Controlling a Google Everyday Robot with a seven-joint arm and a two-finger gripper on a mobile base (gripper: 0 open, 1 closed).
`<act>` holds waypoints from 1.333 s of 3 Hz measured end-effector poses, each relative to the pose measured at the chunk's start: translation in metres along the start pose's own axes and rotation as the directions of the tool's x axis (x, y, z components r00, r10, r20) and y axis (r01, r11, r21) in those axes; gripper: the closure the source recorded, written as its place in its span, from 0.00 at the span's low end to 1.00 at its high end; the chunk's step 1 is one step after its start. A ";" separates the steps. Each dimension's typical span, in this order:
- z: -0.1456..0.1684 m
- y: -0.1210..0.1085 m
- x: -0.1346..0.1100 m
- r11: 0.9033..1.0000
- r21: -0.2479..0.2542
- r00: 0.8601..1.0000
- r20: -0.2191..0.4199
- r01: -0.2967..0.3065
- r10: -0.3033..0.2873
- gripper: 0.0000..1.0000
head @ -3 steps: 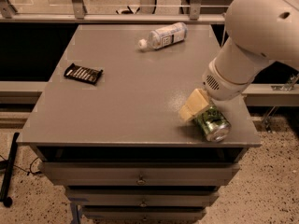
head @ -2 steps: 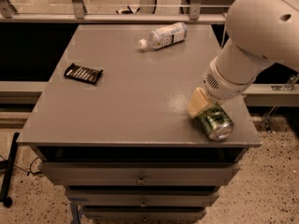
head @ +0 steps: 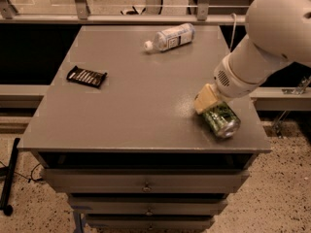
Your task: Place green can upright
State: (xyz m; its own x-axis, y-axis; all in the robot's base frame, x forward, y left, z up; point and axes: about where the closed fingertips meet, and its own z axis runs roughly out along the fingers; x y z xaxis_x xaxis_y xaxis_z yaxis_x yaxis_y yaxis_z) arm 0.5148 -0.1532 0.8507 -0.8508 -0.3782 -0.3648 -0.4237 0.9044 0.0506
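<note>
Clamping green can across its body with pincer, closed on it, at front right corner of bench. Nudging it slightly up and back versus a second ago. Lying sideways, silver end outward; uprighting barely beginning.

Gripper at green can, front right on table; bottle behind, packet far left.

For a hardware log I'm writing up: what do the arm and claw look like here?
The arm is smooth, off-white and bulbous, narrowing to a round wrist with a small vent grille. The claw, at the green can near the table's front corner on the picture's right, is tan and blocky. A thin pale cable shows behind the arm; no markings show.
</note>
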 end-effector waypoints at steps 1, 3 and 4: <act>-0.005 0.009 -0.044 0.987 -0.128 0.988 0.131 0.097 -0.080 1.00; -0.053 0.044 -0.103 0.881 -0.337 0.874 0.463 0.331 -0.152 1.00; -0.069 0.054 -0.096 0.813 -0.419 0.778 0.624 0.404 -0.066 1.00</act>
State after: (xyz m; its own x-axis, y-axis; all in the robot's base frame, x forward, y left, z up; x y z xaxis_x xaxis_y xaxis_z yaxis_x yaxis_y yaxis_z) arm 0.5524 -0.0818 0.9522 -0.4403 -0.2306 -0.8677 -0.8188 0.4997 0.2827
